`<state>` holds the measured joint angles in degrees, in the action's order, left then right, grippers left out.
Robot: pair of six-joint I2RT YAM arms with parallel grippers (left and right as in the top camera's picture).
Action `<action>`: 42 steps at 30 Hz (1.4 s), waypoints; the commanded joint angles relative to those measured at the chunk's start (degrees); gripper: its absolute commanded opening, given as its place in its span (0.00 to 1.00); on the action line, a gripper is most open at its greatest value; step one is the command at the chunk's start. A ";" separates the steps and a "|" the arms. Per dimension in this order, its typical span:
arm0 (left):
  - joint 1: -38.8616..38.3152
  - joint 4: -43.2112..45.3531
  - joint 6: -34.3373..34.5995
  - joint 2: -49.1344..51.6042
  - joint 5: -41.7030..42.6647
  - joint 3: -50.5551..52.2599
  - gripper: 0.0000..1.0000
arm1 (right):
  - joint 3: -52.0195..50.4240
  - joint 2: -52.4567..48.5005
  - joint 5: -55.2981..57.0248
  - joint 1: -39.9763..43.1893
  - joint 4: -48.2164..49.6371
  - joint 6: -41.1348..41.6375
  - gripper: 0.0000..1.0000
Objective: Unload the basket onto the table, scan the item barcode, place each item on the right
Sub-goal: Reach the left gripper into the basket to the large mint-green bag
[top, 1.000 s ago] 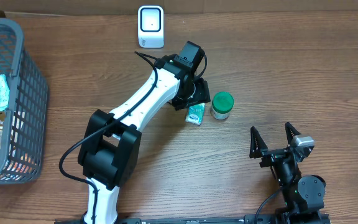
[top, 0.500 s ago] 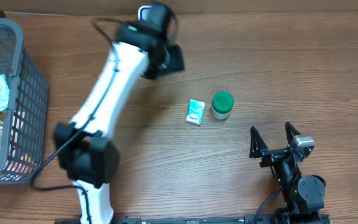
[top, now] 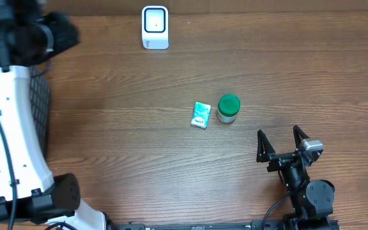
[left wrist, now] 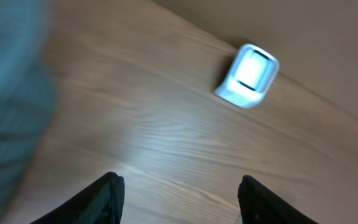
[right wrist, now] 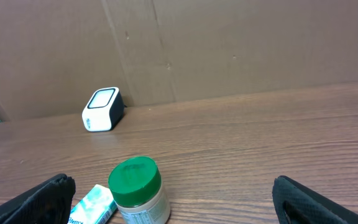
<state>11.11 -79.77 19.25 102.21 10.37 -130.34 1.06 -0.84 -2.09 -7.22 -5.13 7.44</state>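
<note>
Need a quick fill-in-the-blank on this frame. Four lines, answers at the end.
1. The jar has a ___ lid.
2. In the overhead view the packet lies just ___ of the jar.
3. The right gripper is open and holds ___.
4. The scanner at the far edge is ___ in colour.
Missing words: green; left; nothing; white.

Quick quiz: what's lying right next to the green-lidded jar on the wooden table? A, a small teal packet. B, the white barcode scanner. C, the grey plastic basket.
A: the small teal packet lies right beside the green-lidded jar, while the white barcode scanner stands well away from both.
</note>
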 commanded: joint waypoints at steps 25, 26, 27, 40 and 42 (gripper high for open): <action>29.75 12.59 -1.64 0.02 -8.74 22.16 0.59 | -0.59 0.68 0.28 0.22 0.44 -0.02 1.00; 29.75 14.82 -2.54 0.26 -9.38 23.85 0.59 | -0.59 0.68 0.28 0.22 0.44 -0.02 1.00; 29.75 16.85 -3.78 0.52 -9.51 25.27 0.61 | -0.59 0.68 0.28 0.22 0.42 -0.02 1.00; 29.73 35.65 -17.59 12.11 -12.44 30.14 0.63 | -0.59 0.68 0.26 0.22 0.44 -0.02 1.00; 29.75 37.70 -19.85 13.88 -12.48 30.14 0.63 | -0.59 0.68 0.28 0.22 0.44 -0.02 1.00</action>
<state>40.71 -44.38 5.23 113.06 -0.10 -100.95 1.06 -0.84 -2.09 -7.20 -5.13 7.46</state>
